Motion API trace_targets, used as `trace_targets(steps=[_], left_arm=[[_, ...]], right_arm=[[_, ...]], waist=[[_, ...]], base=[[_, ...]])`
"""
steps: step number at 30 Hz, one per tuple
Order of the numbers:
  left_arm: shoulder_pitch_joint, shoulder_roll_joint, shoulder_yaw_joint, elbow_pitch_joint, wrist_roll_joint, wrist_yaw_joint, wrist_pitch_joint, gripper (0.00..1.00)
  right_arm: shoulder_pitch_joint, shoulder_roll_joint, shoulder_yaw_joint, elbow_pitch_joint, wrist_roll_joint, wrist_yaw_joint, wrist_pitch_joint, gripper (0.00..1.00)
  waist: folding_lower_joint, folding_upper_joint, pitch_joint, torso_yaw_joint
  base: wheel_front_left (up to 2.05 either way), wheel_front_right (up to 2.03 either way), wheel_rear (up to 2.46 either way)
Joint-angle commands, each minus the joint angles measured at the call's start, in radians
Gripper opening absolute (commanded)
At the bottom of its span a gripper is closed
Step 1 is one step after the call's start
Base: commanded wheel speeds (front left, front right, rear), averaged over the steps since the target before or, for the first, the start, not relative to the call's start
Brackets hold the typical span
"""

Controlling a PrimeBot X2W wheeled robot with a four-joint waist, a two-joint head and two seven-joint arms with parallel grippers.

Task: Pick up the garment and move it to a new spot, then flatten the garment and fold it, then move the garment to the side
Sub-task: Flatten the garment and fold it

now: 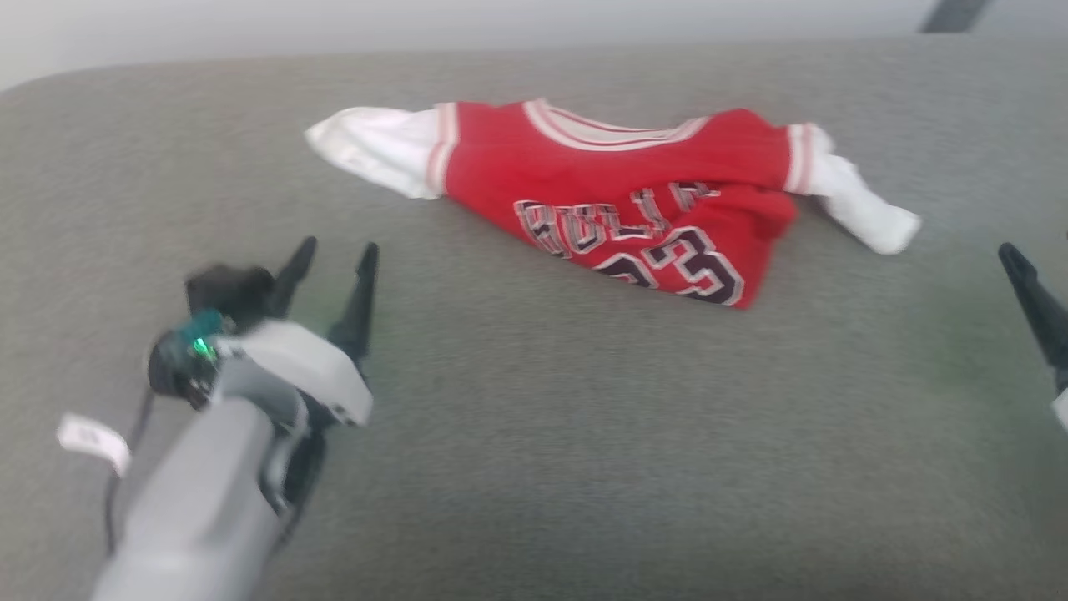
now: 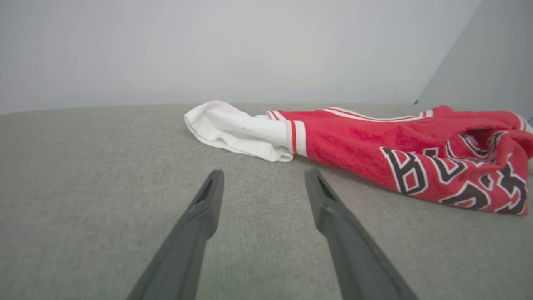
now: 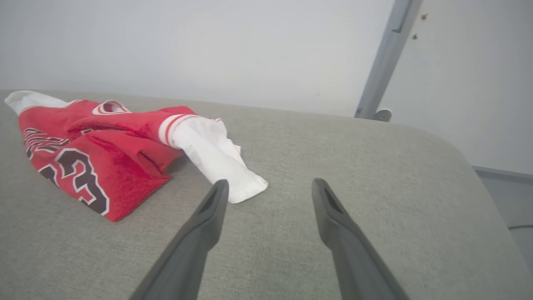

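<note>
Head view, blurred: the left gripper (image 1: 338,250) hovers over the grey fabric surface (image 1: 584,451) with its two dark fingers spread and nothing between them. The red jersey-style shirt (image 1: 617,184) lies crumpled on that surface, ahead of this gripper and off to its right, well apart from the fingertips. Its neck trim is on the far side, and the dark lettering and number are on the side nearer the robot. One white sleeve (image 1: 367,146) stretches out ahead of the left gripper. A small white tag (image 1: 92,442) hangs by the cable beside the left forearm. At the right edge, one finger of the right gripper (image 1: 1035,305) shows, and the shirt's other white sleeve (image 1: 868,209) ends ahead of it and to its left, not touching.

Left wrist view: both fingers stand wide apart over bare fabric. The white sleeve lies straight ahead beyond the gap, clear of both tips. The red body with its lettering runs off to the right.

Right wrist view: the right gripper's fingers are likewise spread and empty. The white sleeve's end lies just beyond the left fingertip, and the red body with the number lies further left. A grey post (image 3: 383,62) rises against the pale wall ahead to the right.
</note>
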Motion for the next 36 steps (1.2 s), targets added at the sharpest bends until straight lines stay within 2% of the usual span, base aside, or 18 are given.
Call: trace_targets(steps=[1, 2, 4, 7, 10, 14, 21, 31, 32, 33, 35, 36], left_arm=[[0.051, -0.01, 0.02, -0.087, 0.043, 0.032, -0.008, 1.0], [0.051, -0.01, 0.02, -0.087, 0.043, 0.032, -0.008, 1.0], [0.139, -0.022, 0.044, -0.218, 0.106, 0.079, -0.007, 1.0], [0.246, -0.052, 0.081, -0.386, 0.182, 0.125, -0.007, 1.0], [0.328, -0.094, 0.106, -0.508, 0.238, 0.142, -0.007, 1.0], [0.377, -0.145, 0.112, -0.583, 0.29, 0.128, -0.008, 1.0], [0.372, -0.208, 0.121, -0.599, 0.346, 0.086, -0.008, 1.0], [0.355, -0.257, 0.154, -0.591, 0.389, 0.04, -0.008, 1.0], [0.352, -0.259, 0.158, -0.589, 0.39, 0.036, -0.008, 1.0], [0.35, -0.262, 0.162, -0.588, 0.394, 0.035, -0.008, 1.0], [0.344, -0.265, 0.167, -0.587, 0.399, 0.026, -0.008, 1.0], [0.342, -0.267, 0.169, -0.586, 0.4, 0.022, -0.008, 1.0]], right_arm=[[-0.028, -0.027, 0.019, -0.004, 0.011, 0.0, 0.029, 1.0], [-0.028, -0.027, 0.019, -0.004, 0.011, 0.0, 0.029, 1.0], [-0.063, -0.069, 0.048, -0.004, 0.032, 0.0, 0.074, 1.0], [-0.134, -0.131, 0.096, -0.003, 0.081, 0.0, 0.148, 1.0], [-0.221, -0.191, 0.144, 0.011, 0.128, 0.0, 0.223, 1.0], [-0.341, -0.256, 0.218, 0.036, 0.189, 0.0, 0.32, 1.0], [-0.503, -0.323, 0.403, 0.045, 0.257, 0.0, 0.435, 1.0], [-0.61, -0.338, 0.641, 0.079, 0.295, 0.0, 0.425, 1.0], [-0.62, -0.34, 0.661, 0.078, 0.3, 0.0, 0.419, 0.87], [-0.628, -0.343, 0.681, 0.077, 0.303, 0.0, 0.417, 0.44], [-0.646, -0.353, 0.721, 0.073, 0.314, 0.0, 0.411, 0.22], [-0.656, -0.357, 0.736, 0.074, 0.322, 0.0, 0.406, 0.05]], waist=[[0.0, 0.0, 0.01, 0.055], [0.0, 0.0, 0.01, 0.055], [0.0, 0.0, 0.027, 0.084], [0.0, 0.0, 0.059, 0.124], [0.0, 0.0, 0.098, 0.163], [0.0, 0.0, 0.155, 0.214], [0.0, 0.0, 0.24, 0.26], [0.0, 0.0, 0.275, 0.26], [0.0, 0.0, 0.276, 0.257], [0.0, 0.0, 0.277, 0.255], [0.0, 0.0, 0.278, 0.251], [0.0, 0.0, 0.279, 0.249]], base=[[0.0, 0.0, 0.0], [0.0, 0.0, 0.0], [0.0, 0.0, 0.0], [0.0, 0.0, 0.0], [0.0, 0.0, 0.0], [0.0, 0.0, 0.0], [0.0, 0.0, 0.0], [0.0, 0.0, 0.0], [0.0, 0.0, 0.0], [0.0, 0.0, 0.0], [0.0, 0.0, 0.0], [0.0, 0.0, 0.0]])
